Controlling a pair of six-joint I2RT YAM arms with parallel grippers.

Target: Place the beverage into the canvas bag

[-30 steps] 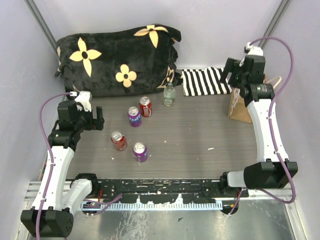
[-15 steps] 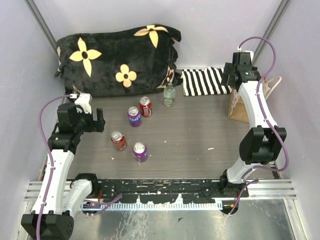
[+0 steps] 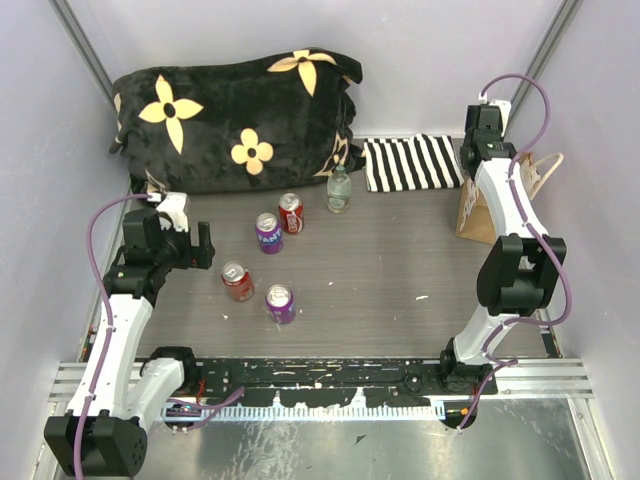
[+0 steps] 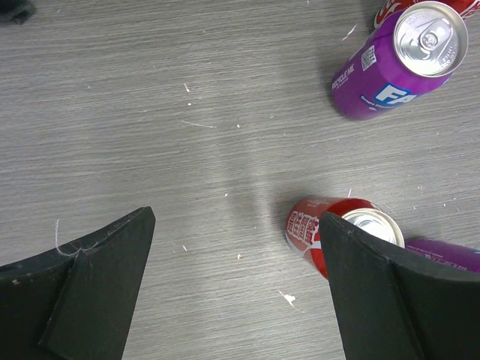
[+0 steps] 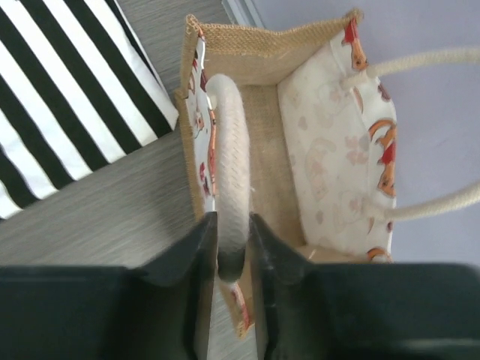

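The canvas bag stands open at the table's right edge, a tan burlap tote with cream loop handles. My right gripper is over it, shut on the near handle; the bag's inside looks empty. Two red cans, two purple cans and a small glass bottle stand mid-table. My left gripper hangs open above the table, and the front red can sits just past its right finger.
A black-and-white striped cloth lies left of the bag. A black blanket with yellow flowers fills the back left. A purple can stands upright beyond the left gripper. Walls close in on three sides.
My right arm has swung in over the bag, and its gripper has closed on the cream handle. The left arm has barely shifted and stays open.
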